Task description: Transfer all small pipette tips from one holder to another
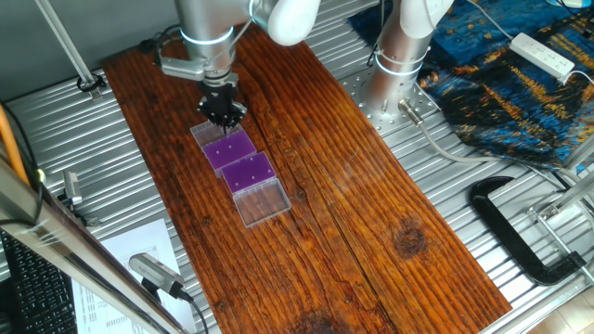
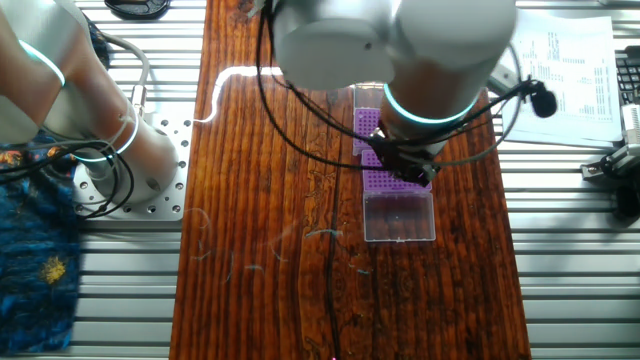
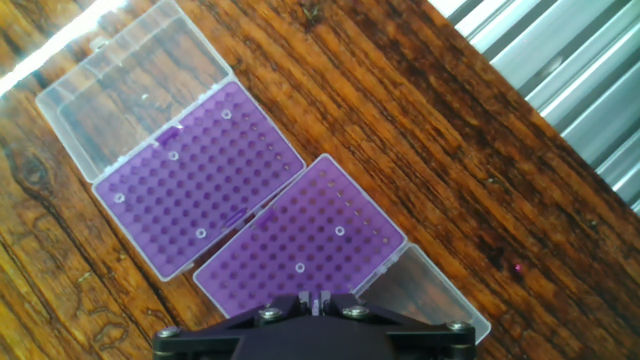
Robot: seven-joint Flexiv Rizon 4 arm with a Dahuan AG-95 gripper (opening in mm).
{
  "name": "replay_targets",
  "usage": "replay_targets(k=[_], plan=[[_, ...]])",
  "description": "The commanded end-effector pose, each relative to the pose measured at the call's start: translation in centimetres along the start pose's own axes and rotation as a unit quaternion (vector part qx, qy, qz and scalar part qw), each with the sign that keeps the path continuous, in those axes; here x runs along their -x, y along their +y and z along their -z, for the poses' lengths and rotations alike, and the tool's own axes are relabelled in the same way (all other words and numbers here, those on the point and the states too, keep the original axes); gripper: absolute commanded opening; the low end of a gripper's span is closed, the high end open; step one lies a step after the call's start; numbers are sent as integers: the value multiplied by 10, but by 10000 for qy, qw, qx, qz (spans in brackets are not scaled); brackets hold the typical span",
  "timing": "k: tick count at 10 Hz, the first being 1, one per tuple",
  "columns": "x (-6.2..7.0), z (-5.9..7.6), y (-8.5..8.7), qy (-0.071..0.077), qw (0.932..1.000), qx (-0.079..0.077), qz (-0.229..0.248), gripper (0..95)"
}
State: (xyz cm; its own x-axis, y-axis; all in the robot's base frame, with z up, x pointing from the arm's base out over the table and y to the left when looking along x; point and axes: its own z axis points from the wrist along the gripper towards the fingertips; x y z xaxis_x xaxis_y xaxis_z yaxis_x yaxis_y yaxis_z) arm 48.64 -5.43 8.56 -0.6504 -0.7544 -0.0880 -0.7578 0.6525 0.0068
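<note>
Toward the far left corner of the dark wooden tabletop (image 1: 371, 213) sit two small rectangular purple racks with hole grids, each in a clear hinged plastic box, touching corner to edge. In the hand view, the rack farther from our gripper (image 3: 198, 178) shows four tiny whitish translucent cone tips (image 3: 173, 155) as pale dots; the nearer rack (image 3: 300, 245) shows two.

Our black two-finger gripper (image 1: 224, 113) hovers over the racks. Its fingertips are hidden below the camera mount; they are together or nearly so, but we cannot tell whether a tip is held.

The risks, as we judge them: tips this small invite a slight misalignment, so a finger could land on the grid instead, shove the light box across the wood, or knock a neighbouring tip. A weak pinch might drop a cone mid-carry, possibly into a clear lid (image 3: 120, 85).
</note>
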Motion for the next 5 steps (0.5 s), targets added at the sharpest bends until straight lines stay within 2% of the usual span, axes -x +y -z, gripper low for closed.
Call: replay_targets(k=[1, 5], plan=[[-2, 1, -1, 1, 10000, 33, 13, 0], [-3, -5, 0, -8, 10000, 54, -33, 0]])
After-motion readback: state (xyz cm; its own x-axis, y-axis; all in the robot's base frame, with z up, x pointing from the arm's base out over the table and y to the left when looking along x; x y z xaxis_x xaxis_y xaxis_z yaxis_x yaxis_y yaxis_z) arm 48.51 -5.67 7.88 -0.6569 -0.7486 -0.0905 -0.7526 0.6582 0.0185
